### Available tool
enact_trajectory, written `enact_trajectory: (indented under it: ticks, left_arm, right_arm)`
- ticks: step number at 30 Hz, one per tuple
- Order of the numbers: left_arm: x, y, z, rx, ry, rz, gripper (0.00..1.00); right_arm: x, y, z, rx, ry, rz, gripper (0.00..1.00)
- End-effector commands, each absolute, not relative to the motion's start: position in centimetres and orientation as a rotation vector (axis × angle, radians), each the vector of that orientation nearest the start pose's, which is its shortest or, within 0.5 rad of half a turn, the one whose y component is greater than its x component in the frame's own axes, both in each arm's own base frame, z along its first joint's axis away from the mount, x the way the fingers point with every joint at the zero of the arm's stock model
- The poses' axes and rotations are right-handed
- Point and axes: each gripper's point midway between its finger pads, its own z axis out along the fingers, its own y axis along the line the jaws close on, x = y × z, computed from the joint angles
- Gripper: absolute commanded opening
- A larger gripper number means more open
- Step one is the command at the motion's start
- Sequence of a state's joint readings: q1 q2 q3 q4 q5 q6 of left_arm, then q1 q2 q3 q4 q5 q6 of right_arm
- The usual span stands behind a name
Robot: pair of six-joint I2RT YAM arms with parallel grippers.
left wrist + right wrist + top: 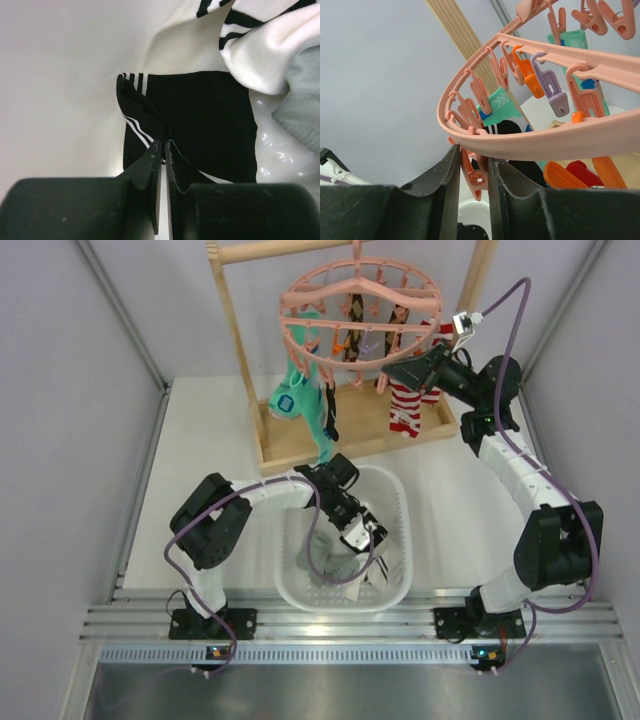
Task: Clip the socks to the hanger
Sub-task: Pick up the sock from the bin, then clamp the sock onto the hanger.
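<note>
A black sock (205, 115) with white stripes lies inside the white basket (403, 540). My left gripper (162, 144) reaches down into the basket (60, 75), and its jaws are pinched shut on a raised fold of that sock. In the top view the left gripper (368, 532) is low in the basket's right half. The pink round hanger (360, 310) hangs from the wooden rack. My right gripper (428, 362) is at the hanger's right rim. In the right wrist view the right gripper (472, 155) is shut on a pink clip peg (479, 181) under the outer ring (545, 140).
The light wooden frame rack (240, 350) stands at the back. Teal patterned socks (295, 400) and a red-and-white striped sock (405, 412) hang from the hanger. A white striped sock (260, 50) and a grey sock (302, 100) lie beside the black one.
</note>
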State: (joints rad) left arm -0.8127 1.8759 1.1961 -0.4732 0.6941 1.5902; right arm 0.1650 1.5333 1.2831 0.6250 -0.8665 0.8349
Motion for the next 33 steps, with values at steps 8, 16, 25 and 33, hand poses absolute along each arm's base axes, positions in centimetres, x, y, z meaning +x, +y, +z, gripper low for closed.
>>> enact_trajectory:
  ticks: [8,16,25,33]
  left_arm:
    - [21.8,-37.8,17.0,2.055,0.803,-0.748,0.00]
    - [22.1,-37.6,27.8,1.785,1.084,-0.814,0.00]
    - [25.8,-37.5,32.4,1.579,1.425,-0.726,0.00]
    - [29.5,-36.9,33.0,1.429,1.605,-0.714,0.00]
  right_arm:
    - [39.4,21.6,42.2,-0.416,1.342,1.313,0.00]
    - [38.5,21.8,43.4,-0.446,1.275,1.355,0.00]
    - [37.7,21.8,44.2,-0.484,1.237,1.347,0.00]
    - [37.3,22.1,43.3,-0.533,1.223,1.357,0.00]
